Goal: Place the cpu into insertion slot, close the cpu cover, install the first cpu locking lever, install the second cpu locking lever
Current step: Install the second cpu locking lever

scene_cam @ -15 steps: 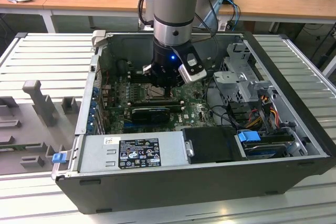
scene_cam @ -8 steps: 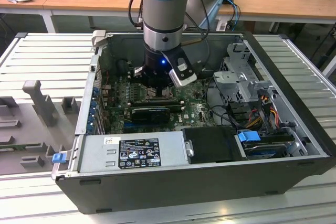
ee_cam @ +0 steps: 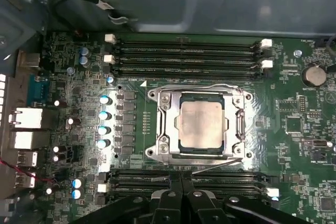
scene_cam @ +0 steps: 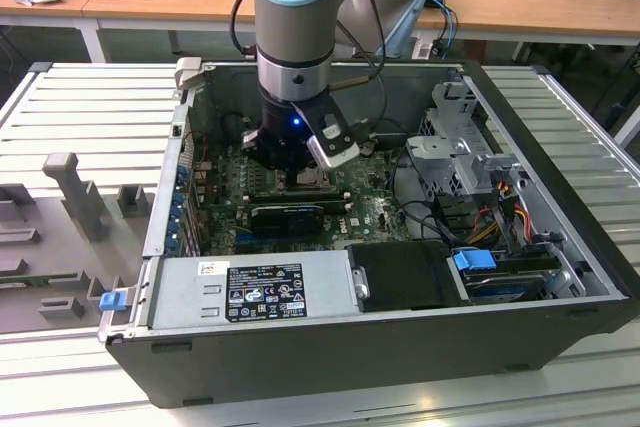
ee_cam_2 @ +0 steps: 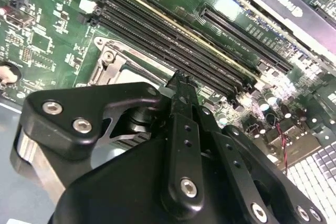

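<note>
In the first wrist view the cpu (ee_cam: 202, 124) lies flat in the insertion slot (ee_cam: 153, 151), its silver-grey top showing through the window of the cpu cover (ee_cam: 167, 121), which is down over it. One thin locking lever (ee_cam: 199, 86) runs along the slot's far side. Another (ee_cam: 215, 167) lies slanted along the side nearest my fingers. My gripper (ee_cam: 181, 178) is shut, its fingertips pressed together just beside that slanted lever, with nothing seen between them. In the second wrist view one finger (ee_cam_2: 181, 85) stands by the slot's corner (ee_cam_2: 107, 61). In the exterior view my gripper (scene_cam: 296, 175) is low over the motherboard.
Long black memory slots (ee_cam: 184, 53) flank the socket on two sides. A black expansion card (scene_cam: 287, 215) lies just in front of the gripper, the power supply (scene_cam: 250, 292) nearer the camera. A drive cage (scene_cam: 460, 152) and cables fill the exterior view's right. Case walls (scene_cam: 165, 197) enclose everything.
</note>
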`<action>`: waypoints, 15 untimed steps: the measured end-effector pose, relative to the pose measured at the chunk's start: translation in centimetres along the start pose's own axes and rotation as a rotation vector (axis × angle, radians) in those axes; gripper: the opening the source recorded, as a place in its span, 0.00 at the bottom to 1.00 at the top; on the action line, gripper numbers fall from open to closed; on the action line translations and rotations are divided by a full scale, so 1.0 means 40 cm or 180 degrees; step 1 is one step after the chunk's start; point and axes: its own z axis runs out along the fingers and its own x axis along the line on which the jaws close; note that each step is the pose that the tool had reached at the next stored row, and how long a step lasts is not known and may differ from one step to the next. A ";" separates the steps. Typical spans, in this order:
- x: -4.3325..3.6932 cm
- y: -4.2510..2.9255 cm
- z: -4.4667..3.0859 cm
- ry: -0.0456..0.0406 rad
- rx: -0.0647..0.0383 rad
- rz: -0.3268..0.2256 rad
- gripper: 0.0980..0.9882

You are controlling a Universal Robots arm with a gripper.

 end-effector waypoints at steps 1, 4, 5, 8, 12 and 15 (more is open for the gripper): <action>0.001 -0.001 0.008 0.0000 -0.0002 -0.0001 0.01; 0.009 -0.003 0.025 0.0001 -0.0010 -0.0012 0.01; 0.013 -0.004 0.030 0.0002 -0.0014 -0.0020 0.01; 0.024 -0.007 0.037 0.0002 -0.0069 -0.0027 0.01; 0.039 -0.016 0.045 0.0000 -0.0145 -0.0028 0.01; 0.044 -0.021 0.049 -0.0002 -0.0227 -0.0027 0.01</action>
